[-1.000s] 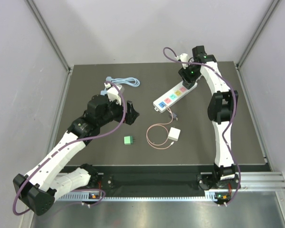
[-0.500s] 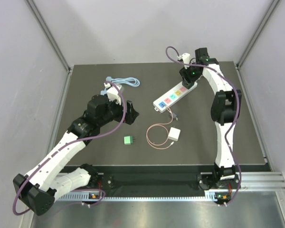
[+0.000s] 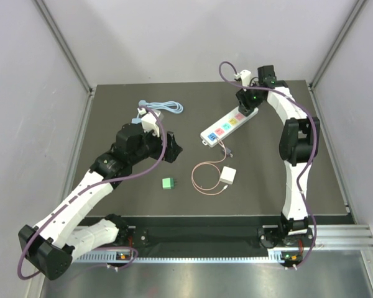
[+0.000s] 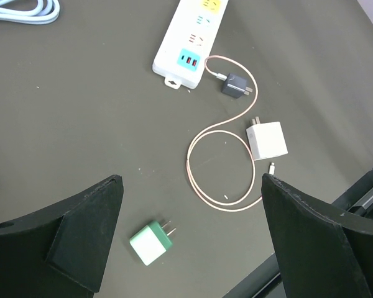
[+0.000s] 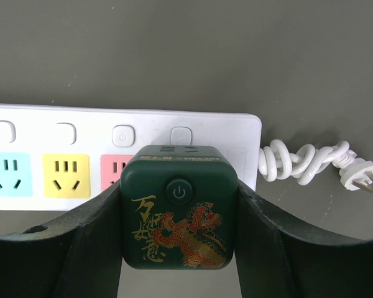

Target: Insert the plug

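Observation:
My right gripper (image 5: pixel 179 214) is shut on a dark green cube plug (image 5: pixel 179 208) with a gold and red dragon and a power button on its face. I hold it over the far end of the white power strip (image 5: pixel 50 124), where it hides part of the pink socket (image 5: pixel 110 169). From above, this gripper (image 3: pixel 247 99) sits at the strip's (image 3: pixel 227 124) far right end. My left gripper (image 3: pixel 173 148) hangs open above the mat. A small green plug (image 4: pixel 150 241) lies below it, between the fingers and untouched.
A white charger (image 4: pixel 267 139) with a looped pink cable (image 4: pixel 202 180) and a small black plug (image 4: pixel 234 84) lie near the strip's near end. A coiled blue cable (image 3: pixel 165 107) lies at the back left. The strip's white cord (image 5: pixel 304 162) is bundled to its right.
My right arm's elbow and wrist have shifted slightly to the right, with the gripper staying at the strip's far end. The left arm has not moved.

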Action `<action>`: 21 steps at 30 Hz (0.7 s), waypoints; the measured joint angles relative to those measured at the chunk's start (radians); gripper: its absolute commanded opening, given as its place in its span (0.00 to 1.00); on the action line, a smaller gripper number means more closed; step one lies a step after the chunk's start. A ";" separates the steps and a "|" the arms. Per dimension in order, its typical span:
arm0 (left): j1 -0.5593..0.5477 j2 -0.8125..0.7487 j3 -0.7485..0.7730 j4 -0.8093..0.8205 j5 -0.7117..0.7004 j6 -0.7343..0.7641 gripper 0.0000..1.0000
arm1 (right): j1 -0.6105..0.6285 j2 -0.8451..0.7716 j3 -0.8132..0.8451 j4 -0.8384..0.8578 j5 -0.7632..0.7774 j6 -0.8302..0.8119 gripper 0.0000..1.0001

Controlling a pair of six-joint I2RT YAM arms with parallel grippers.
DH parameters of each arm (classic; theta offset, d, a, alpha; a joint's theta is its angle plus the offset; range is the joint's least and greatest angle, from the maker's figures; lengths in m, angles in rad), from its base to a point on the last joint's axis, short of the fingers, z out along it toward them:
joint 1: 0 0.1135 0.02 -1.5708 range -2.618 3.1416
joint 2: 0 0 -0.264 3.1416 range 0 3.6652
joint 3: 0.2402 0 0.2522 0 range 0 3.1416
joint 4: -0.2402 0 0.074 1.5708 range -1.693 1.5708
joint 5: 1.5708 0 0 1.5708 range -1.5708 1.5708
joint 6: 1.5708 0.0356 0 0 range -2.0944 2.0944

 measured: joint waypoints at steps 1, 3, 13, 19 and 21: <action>0.000 0.002 0.000 0.000 0.000 0.000 0.97 | 0.000 -0.004 -0.008 0.008 0.000 0.000 0.00; 0.002 0.005 0.000 0.000 0.000 0.000 0.97 | 0.000 -0.008 -0.013 0.015 0.000 0.000 0.00; 0.005 0.005 0.000 0.000 -0.003 0.000 0.97 | 0.000 -0.007 -0.020 0.019 -0.002 -0.001 0.00; 0.005 0.005 0.000 0.000 -0.003 0.000 0.97 | -0.004 -0.011 -0.033 0.032 -0.013 0.004 0.00; 0.005 0.005 0.000 0.000 -0.003 0.000 0.97 | -0.009 -0.023 -0.056 0.049 -0.021 0.007 0.00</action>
